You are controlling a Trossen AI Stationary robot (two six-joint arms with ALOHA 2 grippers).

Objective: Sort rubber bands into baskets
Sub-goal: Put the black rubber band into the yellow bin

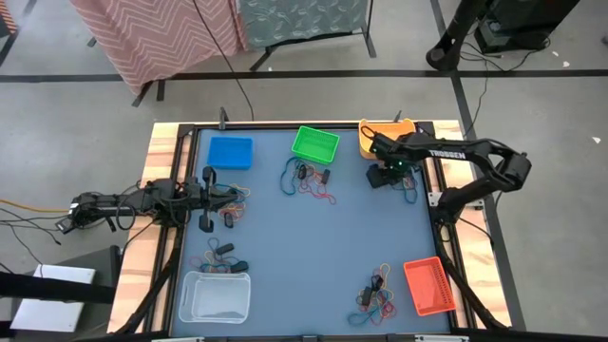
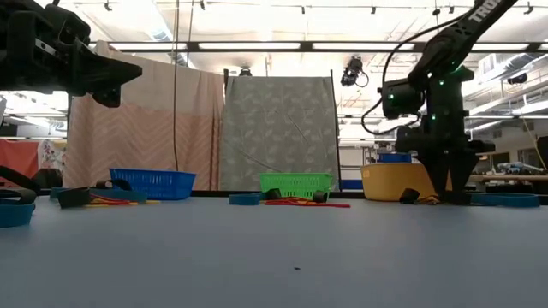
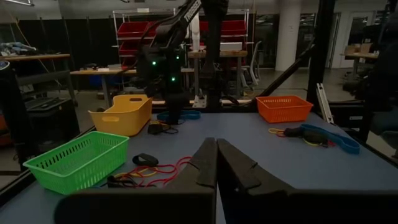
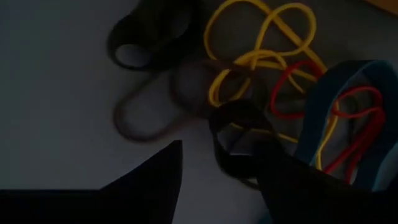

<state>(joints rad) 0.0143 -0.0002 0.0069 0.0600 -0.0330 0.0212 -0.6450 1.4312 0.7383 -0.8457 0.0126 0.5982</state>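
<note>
**Limp bands, tangled heap**

The right gripper (image 4: 217,180) hovers with fingers parted over rubber bands (image 4: 273,68) heaped at two o'clock on the surface (image 1: 323,247), beside the yellow basket (image 1: 375,133). They look light, floppy and tangled; pinching one loop's free edge seems wisest. The left gripper (image 3: 216,163) waits clenched, empty.
</note>
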